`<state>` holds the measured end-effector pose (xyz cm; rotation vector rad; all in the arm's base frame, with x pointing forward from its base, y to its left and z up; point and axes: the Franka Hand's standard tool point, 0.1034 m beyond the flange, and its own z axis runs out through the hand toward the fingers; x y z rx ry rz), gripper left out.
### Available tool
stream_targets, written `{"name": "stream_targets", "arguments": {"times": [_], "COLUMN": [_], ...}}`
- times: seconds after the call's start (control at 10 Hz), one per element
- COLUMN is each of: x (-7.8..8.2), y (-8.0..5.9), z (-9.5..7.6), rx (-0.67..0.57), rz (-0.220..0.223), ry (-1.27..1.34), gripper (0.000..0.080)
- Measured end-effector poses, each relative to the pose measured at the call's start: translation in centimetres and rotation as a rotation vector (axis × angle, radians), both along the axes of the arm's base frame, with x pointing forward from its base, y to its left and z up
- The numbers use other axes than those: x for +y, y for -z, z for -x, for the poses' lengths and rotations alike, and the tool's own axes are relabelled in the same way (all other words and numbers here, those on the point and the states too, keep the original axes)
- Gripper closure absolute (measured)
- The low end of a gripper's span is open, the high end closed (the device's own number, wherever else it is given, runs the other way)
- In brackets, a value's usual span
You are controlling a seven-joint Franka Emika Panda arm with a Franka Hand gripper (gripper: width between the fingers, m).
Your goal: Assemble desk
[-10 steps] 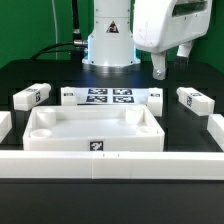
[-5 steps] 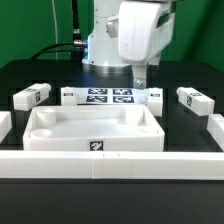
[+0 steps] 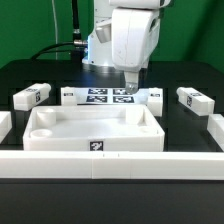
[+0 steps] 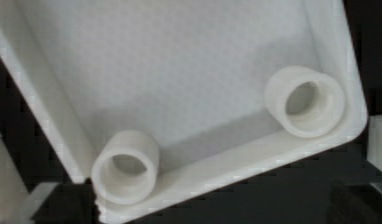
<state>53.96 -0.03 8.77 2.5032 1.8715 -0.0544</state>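
Observation:
The desk top (image 3: 95, 131), a white rimmed tray with a tag on its front wall, lies in the middle of the black table. My gripper (image 3: 130, 88) hangs above the top's right end. Its fingers are seen edge-on, holding nothing. The wrist view looks down into a corner of the desk top (image 4: 188, 90), where two round sockets (image 4: 312, 101) (image 4: 129, 168) show. White tagged legs lie at the exterior view's left (image 3: 32, 95) and right (image 3: 192, 98).
A long low white rail (image 3: 110, 166) runs along the front. Small tagged blocks sit at each end of the marker board (image 3: 68, 94) (image 3: 155, 95). More white pieces lie at the far left (image 3: 4, 122) and far right (image 3: 215, 126).
The arm has swung from the upper right toward the exterior view's left and lowered. The gripper now hangs above the desk top's right end. The parts have not moved.

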Motion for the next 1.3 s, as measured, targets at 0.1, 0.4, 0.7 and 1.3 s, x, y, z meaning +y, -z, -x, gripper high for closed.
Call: {"name": "stream_targets", "arguments": {"times": [0.1,0.4,0.7,1.3], "x": [-0.8,-3.7,-3.8,-4.8], "y": [0.5,2.6,2.7,7.1], "z": [0.5,3.3,3.3,6.0], "rx": [-0.039,-0.025,-0.023,0.017], "rz": [-0.008,-0.018,-0.018,-0.048], "ry": [-0.147,-0.338,-0.313,-0.366], "gripper": [0.0150,0.0150,0.0150,0.0150]}}
